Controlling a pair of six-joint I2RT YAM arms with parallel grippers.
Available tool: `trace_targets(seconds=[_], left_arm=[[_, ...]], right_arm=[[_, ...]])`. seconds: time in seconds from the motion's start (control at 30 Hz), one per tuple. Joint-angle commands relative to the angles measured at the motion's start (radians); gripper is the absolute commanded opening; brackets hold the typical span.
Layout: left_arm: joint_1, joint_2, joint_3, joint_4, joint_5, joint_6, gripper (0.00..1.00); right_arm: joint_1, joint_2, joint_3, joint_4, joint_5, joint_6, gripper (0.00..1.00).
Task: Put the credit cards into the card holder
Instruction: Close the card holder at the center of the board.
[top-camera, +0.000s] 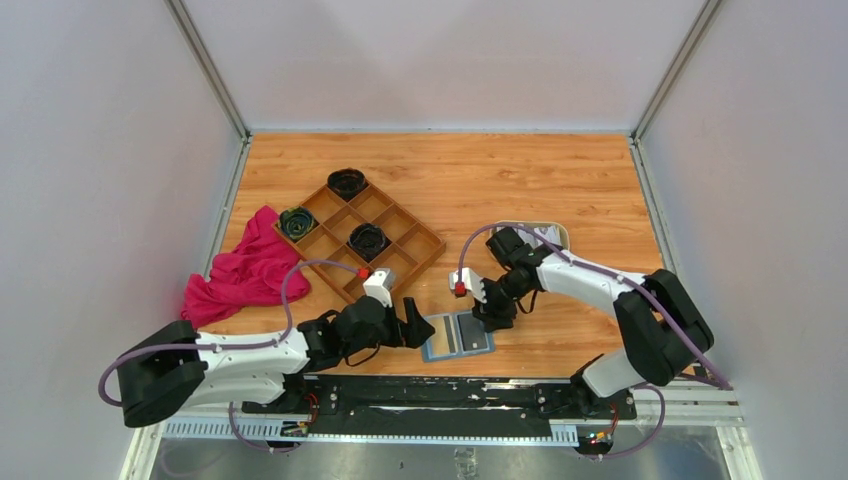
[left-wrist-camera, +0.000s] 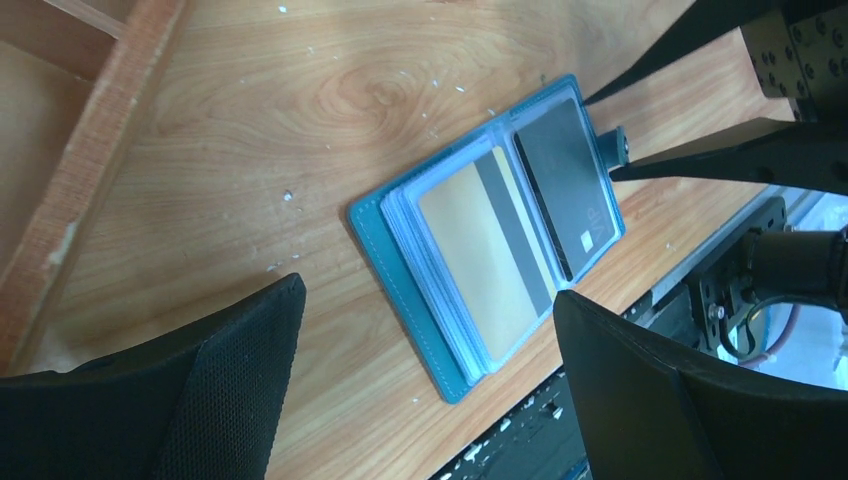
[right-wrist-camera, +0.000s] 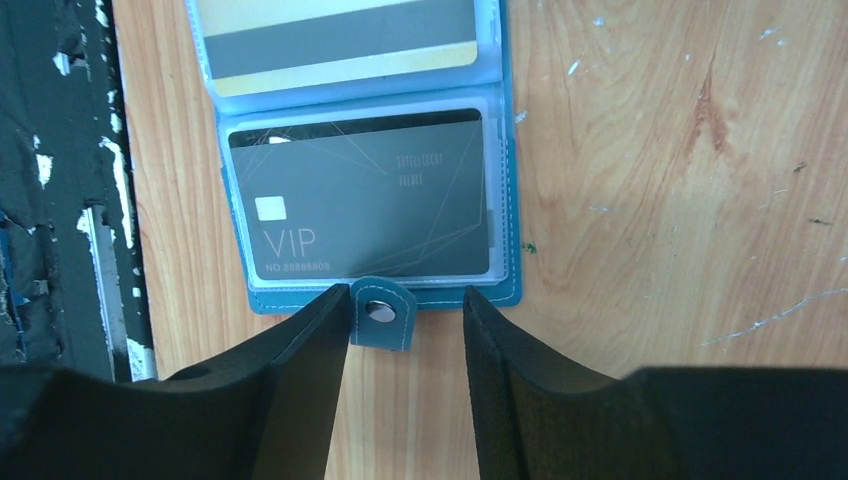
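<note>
Two in so far: shows gold card (left-wrist-camera: 480, 250) and dark card (right-wrist-camera: 360, 200) sleeved in holder (top-camera: 458, 335) lying open at near table (top-camera: 560, 180) edge, right gripper (right-wrist-camera: 405, 300) parted astride snap tab (right-wrist-camera: 383, 312), gripping nothing, left gripper (left-wrist-camera: 430, 292) wide and empty, other cards not made out.

The left arm stretches low toward the middle, and the left gripper (top-camera: 412, 325) is spread wide, fingers pointing right. The right arm folds inward at the elbow; the right gripper (right-wrist-camera: 405, 300) tilts downward, jaws parted by a narrower gap.
</note>
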Motion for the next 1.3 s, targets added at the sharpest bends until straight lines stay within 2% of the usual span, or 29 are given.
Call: trace_targets(seconds=[0.0,0.27,0.47,0.73,0.9,1.03,1.27], left_arm=[[0.037,0.030,0.001,0.042,0.007,-0.015,0.97],[0.054,0.107,0.015,0.083,0.065,-0.083,0.90],[0.055,0.209,0.019,0.159,0.092,-0.137,0.78],[0.055,0.286,0.034,0.184,0.105,-0.161,0.72],[0.054,0.271,-0.008,0.342,0.134,-0.201,0.67],[0.054,0.272,-0.060,0.529,0.153,-0.244,0.64],[0.055,0.401,-0.076,0.796,0.237,-0.290,0.60]], right_arm=[[0.017,0.036,0.029,-0.024,0.047,0.000,0.48],[0.018,0.064,0.042,-0.025,0.122,0.018,0.40],[0.018,0.084,0.048,-0.030,0.155,0.022,0.34],[0.017,0.090,0.050,-0.043,0.139,0.018,0.32],[0.018,0.097,0.055,-0.054,0.131,0.018,0.31],[0.018,0.098,0.058,-0.056,0.124,0.021,0.31],[0.017,0.099,0.061,-0.060,0.119,0.028,0.31]])
